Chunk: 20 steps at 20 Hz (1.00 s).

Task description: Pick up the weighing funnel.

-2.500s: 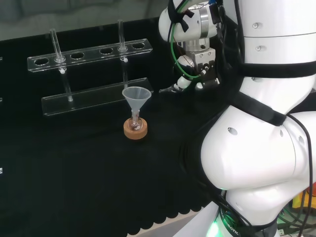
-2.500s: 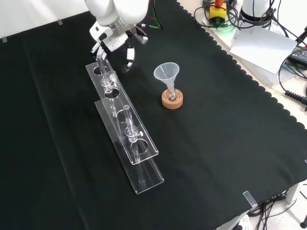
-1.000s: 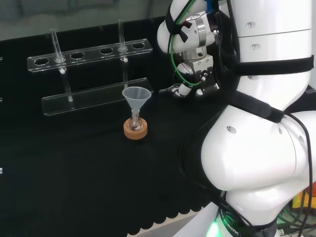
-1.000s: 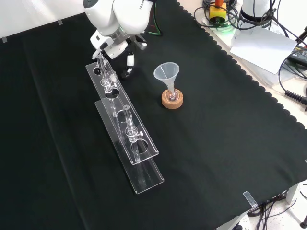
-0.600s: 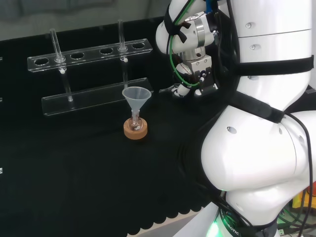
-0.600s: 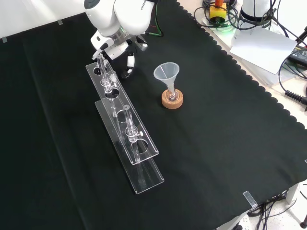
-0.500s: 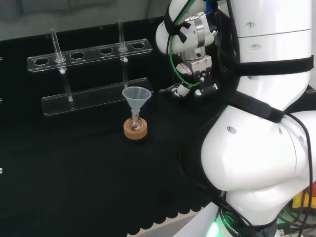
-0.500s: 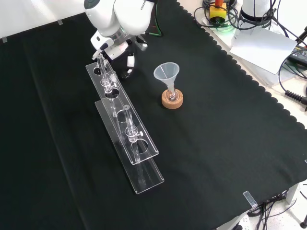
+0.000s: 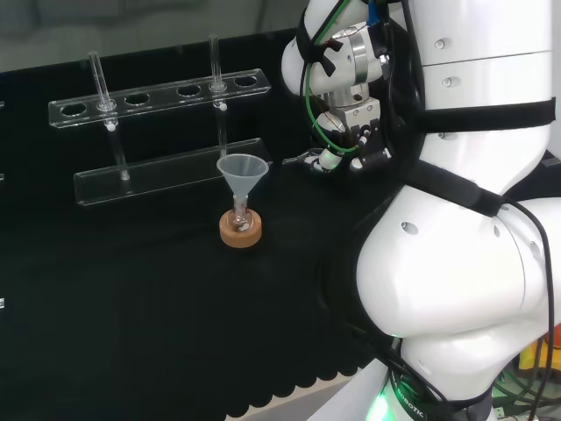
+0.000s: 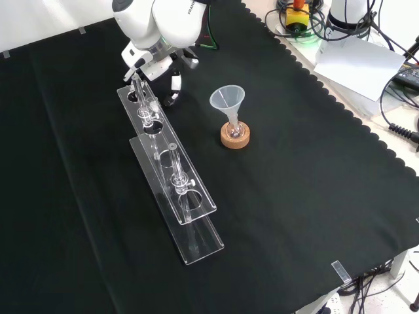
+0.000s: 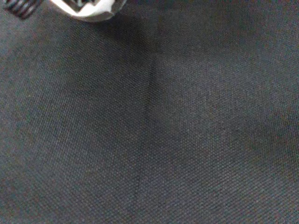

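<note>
The weighing funnel (image 9: 294, 160) is a small clear piece lying on the black cloth by the right end of the test-tube rack in the head view. In the front view, the weighing funnel (image 10: 171, 99) lies just beside the rack's far end. My hand (image 9: 337, 140) hangs low right next to it. In the front view my hand (image 10: 175, 78) points a finger (image 10: 175, 84) straight down at the piece; I cannot tell if it touches. The fingers are partly bent and hold nothing. A blurred white part of the hand (image 11: 88, 7) shows over bare cloth in the wrist view.
A clear two-tier test-tube rack (image 10: 171, 176) holding two glass tubes runs along the cloth close to the hand. The big funnel (image 10: 228, 101) stands in a small flask on a cork ring (image 10: 235, 136), a short way from the hand. The arm's white links (image 9: 465, 219) stand at the head view's right.
Over 2.5 s the hand has come down toward the cloth and shifted a little toward the rack's end. In the last second it barely moves. The weighing funnel lies where it was.
</note>
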Each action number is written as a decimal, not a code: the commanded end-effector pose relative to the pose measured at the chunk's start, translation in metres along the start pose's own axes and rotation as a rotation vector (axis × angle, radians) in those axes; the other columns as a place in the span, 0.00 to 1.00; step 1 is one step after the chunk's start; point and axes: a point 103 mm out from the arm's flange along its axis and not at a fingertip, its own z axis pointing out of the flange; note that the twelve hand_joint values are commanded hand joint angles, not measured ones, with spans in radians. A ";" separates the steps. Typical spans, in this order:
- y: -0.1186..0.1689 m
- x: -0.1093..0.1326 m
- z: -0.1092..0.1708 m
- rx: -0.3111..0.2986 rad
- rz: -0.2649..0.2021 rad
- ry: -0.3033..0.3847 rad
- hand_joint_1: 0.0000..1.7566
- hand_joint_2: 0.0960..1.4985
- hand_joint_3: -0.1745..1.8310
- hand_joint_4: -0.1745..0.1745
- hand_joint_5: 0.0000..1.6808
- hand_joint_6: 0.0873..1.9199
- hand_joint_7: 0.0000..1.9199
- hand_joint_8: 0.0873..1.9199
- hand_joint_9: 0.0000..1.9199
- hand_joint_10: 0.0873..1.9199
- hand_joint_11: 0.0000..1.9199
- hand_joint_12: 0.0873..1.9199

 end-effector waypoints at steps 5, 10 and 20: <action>0.001 0.012 -0.007 0.007 -0.016 -0.044 0.49 0.40 0.41 0.40 0.35 0.32 0.23 0.35 0.33 0.28 0.13 0.70; 0.002 0.013 -0.005 0.015 -0.006 -0.072 0.50 0.40 0.41 0.44 0.40 0.35 0.23 0.35 0.33 0.29 0.12 0.70; 0.005 0.013 -0.004 0.034 0.017 -0.131 0.55 0.40 0.41 0.57 0.51 0.47 0.23 0.35 0.34 0.29 0.12 0.70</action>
